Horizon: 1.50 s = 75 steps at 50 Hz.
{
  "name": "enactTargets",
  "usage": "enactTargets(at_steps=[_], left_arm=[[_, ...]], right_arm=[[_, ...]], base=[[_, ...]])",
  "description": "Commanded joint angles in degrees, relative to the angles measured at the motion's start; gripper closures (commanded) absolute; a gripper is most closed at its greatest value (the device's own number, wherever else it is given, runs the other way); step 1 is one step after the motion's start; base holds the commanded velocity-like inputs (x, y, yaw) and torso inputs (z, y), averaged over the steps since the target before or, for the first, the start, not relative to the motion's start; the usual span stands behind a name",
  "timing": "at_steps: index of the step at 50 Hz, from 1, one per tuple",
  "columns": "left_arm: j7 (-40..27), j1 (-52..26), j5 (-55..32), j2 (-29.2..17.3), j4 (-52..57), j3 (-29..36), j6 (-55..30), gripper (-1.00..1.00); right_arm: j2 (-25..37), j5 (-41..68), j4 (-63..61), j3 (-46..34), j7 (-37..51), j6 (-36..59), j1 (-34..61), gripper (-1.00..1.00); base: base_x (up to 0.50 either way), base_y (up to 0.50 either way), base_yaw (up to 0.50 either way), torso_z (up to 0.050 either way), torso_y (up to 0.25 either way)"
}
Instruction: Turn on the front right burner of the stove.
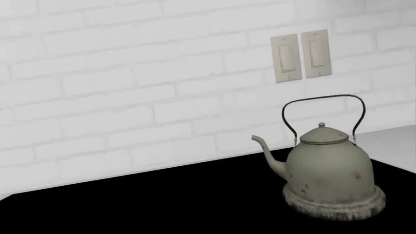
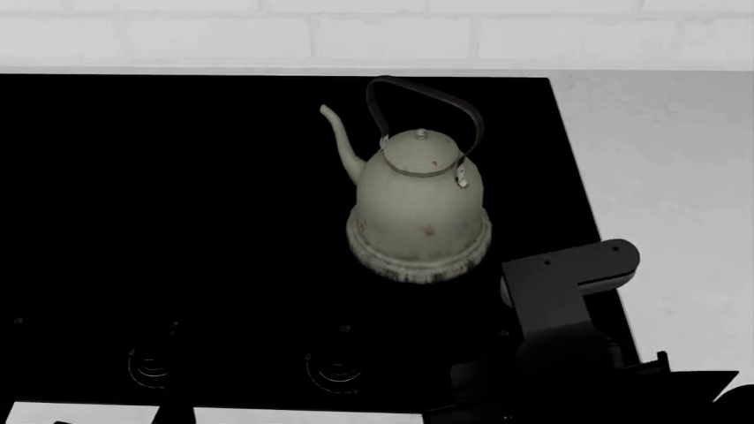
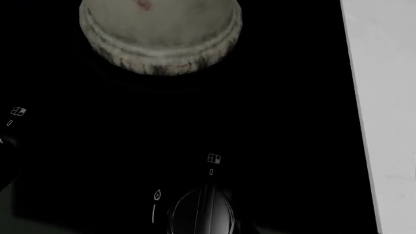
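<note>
The stove (image 2: 177,194) is a wide glossy black glass cooktop with faint ring controls (image 2: 335,367) along its front edge. In the right wrist view one round control knob (image 3: 201,213) lies right below the camera, with a flame mark (image 3: 157,195) beside it. My right arm (image 2: 571,287) hangs over the stove's front right corner. Its fingers are black against the black glass, so I cannot tell how the jaws stand. The left gripper's fingers do not stand out in the left wrist view, which shows only black stove (image 1: 162,204) there.
A worn grey kettle (image 2: 418,208) stands on the right half of the stove, behind the controls; it also shows in the left wrist view (image 1: 328,170) and right wrist view (image 3: 159,34). A pale counter (image 2: 683,177) adjoins the stove's right side. A white brick wall with two switches (image 1: 300,56) stands behind.
</note>
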Motion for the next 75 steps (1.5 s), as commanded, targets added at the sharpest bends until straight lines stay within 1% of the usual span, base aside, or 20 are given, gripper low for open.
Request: enactTargets(at_steps=[1,10,23,28,37,38,41,47,52,54,55,60,65,67,69,75], left_arm=[[-0.22,-0.34,0.21,-0.14,-0.12,0.51,-0.51,-1.00],[-0.45,-0.36,0.55,-0.35,-0.27,0.90,-0.43,-1.00],[-0.75,-0.54,1.06,-0.59,-0.18,1.46,-0.58,-1.00],[-1.00,-0.54,1.27,-0.66,-0.08,1.58,-0.53,-1.00],[-1.07,-0.76,1.25,-0.71,-0.37,1.89,-0.70,-1.00],[-1.07,-0.80,1.21,-0.74,-0.41,1.88,-0.71,-1.00],[-1.10,-0.93,1.20,-0.79,-0.51,1.93,-0.96,-1.00],[-1.17,-1.08,1.27,-0.86,-0.64,2.16,-1.09,-1.00],[-1.25,-0.98,1.24,-0.97,-0.64,2.23,-0.91,-1.00],[-1.33,-0.97,1.18,-0.98,-0.55,2.18,-0.89,-1.00],[-1.36,-0.98,1.20,-1.00,-0.60,2.19,-0.86,-1.00],[-1.55,-1.16,1.39,-0.98,-0.59,2.35,-1.22,-1.00],[-1.70,-1.25,1.45,-1.00,-0.82,2.44,-1.18,-1.00],[-1.71,-1.27,1.41,-1.02,-0.81,2.49,-1.31,-1.00],[-1.78,-1.32,1.37,-1.03,-0.64,2.47,-1.55,-1.00],[-1.94,-1.40,1.43,-1.09,-0.67,2.59,-1.70,-1.00]], right_arm=[[1.24,-4.78,1.41,-7.84,-10.14,3.82,0.30,1.00],[1.46,-12.92,0.62,-12.60,-18.08,3.04,2.81,1.00],[1.90,-19.00,0.16,-16.36,-25.56,0.87,4.91,1.00],[2.08,-24.30,-1.43,-20.20,-30.49,-1.18,5.87,1.00],[2.73,-28.88,-3.27,-24.16,-35.95,-2.24,7.94,1.00],[2.69,-27.94,-2.58,-23.48,-36.66,-2.57,7.91,1.00],[2.39,-30.70,-1.36,-25.17,-38.60,-3.97,8.30,1.00],[1.71,-32.53,0.19,-26.37,-40.91,-4.44,9.79,1.00],[1.80,-33.05,-0.46,-26.87,-41.62,-4.72,10.13,1.00],[2.38,-34.24,-1.80,-27.97,-44.19,-6.03,10.79,1.00],[2.27,-34.01,-1.77,-27.79,-43.77,-5.54,10.97,1.00],[1.97,-35.96,-1.98,-29.49,-47.23,-6.85,12.40,1.00],[1.69,-36.27,-2.81,-30.86,-49.49,-5.88,13.68,1.00],[1.44,-39.23,-2.77,-33.36,-50.28,-5.74,14.46,1.00],[1.24,-38.32,-2.42,-33.35,-52.36,-5.92,14.83,1.00],[1.26,-38.60,-2.99,-34.59,-54.41,-5.33,15.75,1.00]], base=[[0.00,0.00,0.00,0.000,0.000],[0.00,0.00,0.00,-0.002,0.000],[0.01,0.00,0.01,-0.003,0.000],[0.01,0.00,0.01,-0.004,0.000],[0.01,0.00,0.01,-0.004,0.000],[0.01,0.00,0.01,-0.010,0.000],[0.01,0.00,0.01,-0.004,0.000],[0.01,0.00,0.01,-0.004,0.000],[0.01,0.01,0.02,-0.006,0.000],[0.01,0.01,0.02,-0.005,0.000],[0.01,0.01,0.02,0.000,0.000],[0.01,0.01,0.02,-0.004,0.000],[0.01,0.01,0.02,-0.004,0.000],[0.01,0.01,0.01,0.000,0.000],[0.01,0.01,0.01,-0.006,0.000],[0.01,0.01,0.01,-0.003,0.000]])
